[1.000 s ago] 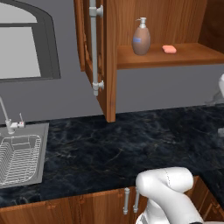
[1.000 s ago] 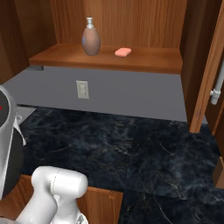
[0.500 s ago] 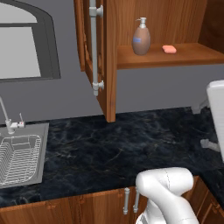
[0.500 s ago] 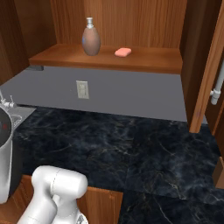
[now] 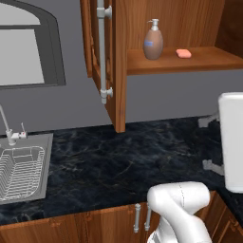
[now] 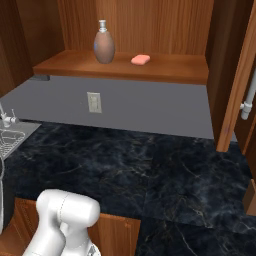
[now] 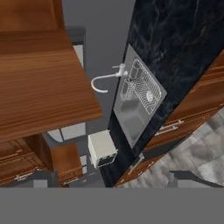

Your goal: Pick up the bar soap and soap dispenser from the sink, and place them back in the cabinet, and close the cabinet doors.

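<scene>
Your soap dispenser [image 5: 153, 40], a brown teardrop bottle with a white pump and a small blue label, stands upright on the inner shelf of the tall reddish-brown cabinet [image 5: 190, 59]. Just beside it on the same shelf, apart from the bottle, lies the salmon-orange bar soap [image 5: 183, 53], flat on the wood. The right base view shows the same pair from the other side: the dispenser [image 6: 104, 46] at the left, the soap bar [image 6: 140, 59] to its right, the shelf board [image 6: 165, 72] under both.

The cabinet doors are open. You see the left cabinet door [image 5: 116, 66] swung out edge-on toward the camera, its long silver bar handle [image 5: 101, 47] running down its face; the other door [image 6: 235, 85] stands open at the right edge of the right base view.

The sink [image 5: 42, 156], with its wire dish rack [image 5: 19, 171] inside, sits at the far left of the black marble counter [image 5: 128, 161]. From the hand camera, rolled on its side, the grey basin [image 7: 138, 103] and curved silver faucet [image 7: 105, 81] appear well away.

Your claw is released, its fingers spread wide and holding nothing.
</scene>
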Tool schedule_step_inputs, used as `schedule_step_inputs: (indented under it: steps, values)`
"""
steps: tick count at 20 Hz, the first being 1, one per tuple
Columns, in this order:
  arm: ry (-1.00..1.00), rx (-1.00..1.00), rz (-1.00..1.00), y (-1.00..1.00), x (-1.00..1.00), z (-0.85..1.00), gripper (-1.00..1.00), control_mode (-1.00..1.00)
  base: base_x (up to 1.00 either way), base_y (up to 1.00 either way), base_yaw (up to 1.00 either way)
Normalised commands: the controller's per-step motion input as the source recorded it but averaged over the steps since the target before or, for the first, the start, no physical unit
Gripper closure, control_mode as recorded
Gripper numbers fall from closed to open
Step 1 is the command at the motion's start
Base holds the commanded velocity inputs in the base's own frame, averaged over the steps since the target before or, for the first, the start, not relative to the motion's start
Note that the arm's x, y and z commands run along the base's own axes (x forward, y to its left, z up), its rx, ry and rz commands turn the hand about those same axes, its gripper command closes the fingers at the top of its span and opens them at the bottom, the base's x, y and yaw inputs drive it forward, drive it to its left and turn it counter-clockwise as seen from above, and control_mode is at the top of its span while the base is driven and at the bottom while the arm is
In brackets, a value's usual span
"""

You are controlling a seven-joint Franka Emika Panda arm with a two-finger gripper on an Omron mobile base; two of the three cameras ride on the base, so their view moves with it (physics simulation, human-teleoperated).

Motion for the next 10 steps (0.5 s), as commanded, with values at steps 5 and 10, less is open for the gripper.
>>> schedule_step_inputs:
  steps: [5,10]
  values:
    - [0.02,0.17,0.01,0.4,-0.05,0.0,-1.0,-1.0,0.0,0.0,0.0]
    - [0.0,0.09,0.06,0.4,-0.01,0.01,-1.0,-1.0,0.0,0.0,0.0]
